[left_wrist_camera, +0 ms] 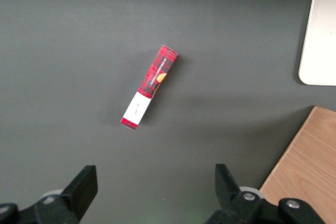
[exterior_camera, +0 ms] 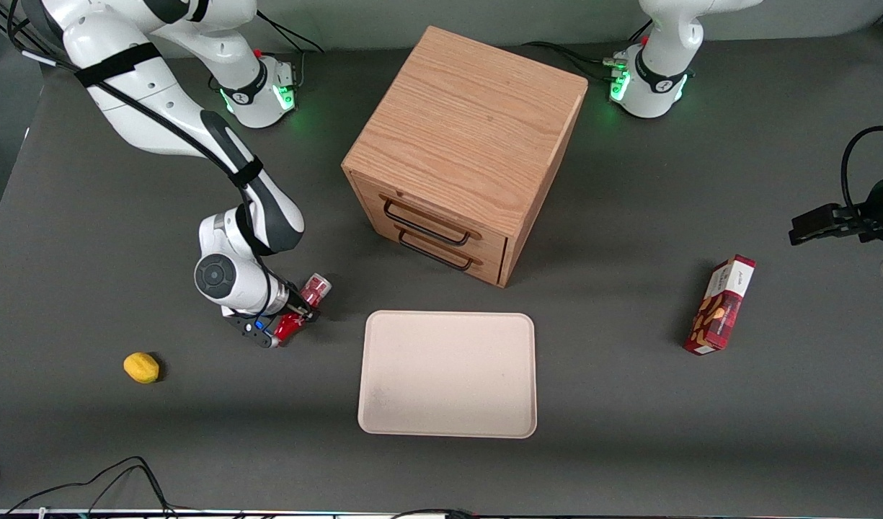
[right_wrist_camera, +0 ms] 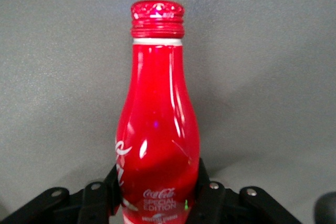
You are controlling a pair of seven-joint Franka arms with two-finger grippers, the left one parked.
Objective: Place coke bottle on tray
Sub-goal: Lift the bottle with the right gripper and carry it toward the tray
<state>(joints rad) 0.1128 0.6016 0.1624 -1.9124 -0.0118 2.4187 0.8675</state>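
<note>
Currently the coke bottle point(right_wrist_camera: 157, 129) is clamped at its lower body between the fingers point(right_wrist_camera: 210, 195) of the gripper point(exterior_camera: 288, 322), one finger pressed against each side. Seen from the front, the bottle point(exterior_camera: 302, 308) is held tilted just above the dark table point(exterior_camera: 628, 432), its cap pointing toward seven o'clock. The tray point(exterior_camera: 448, 373) lies flat nearby, at about four o'clock from the bottle and apart from it. A wooden drawer cabinet point(exterior_camera: 466, 144) stands at twelve o'clock from the tray. A lemon point(exterior_camera: 141, 367) lies toward the working arm's end, a red snack box point(exterior_camera: 721, 305) toward the parked arm's.
</note>
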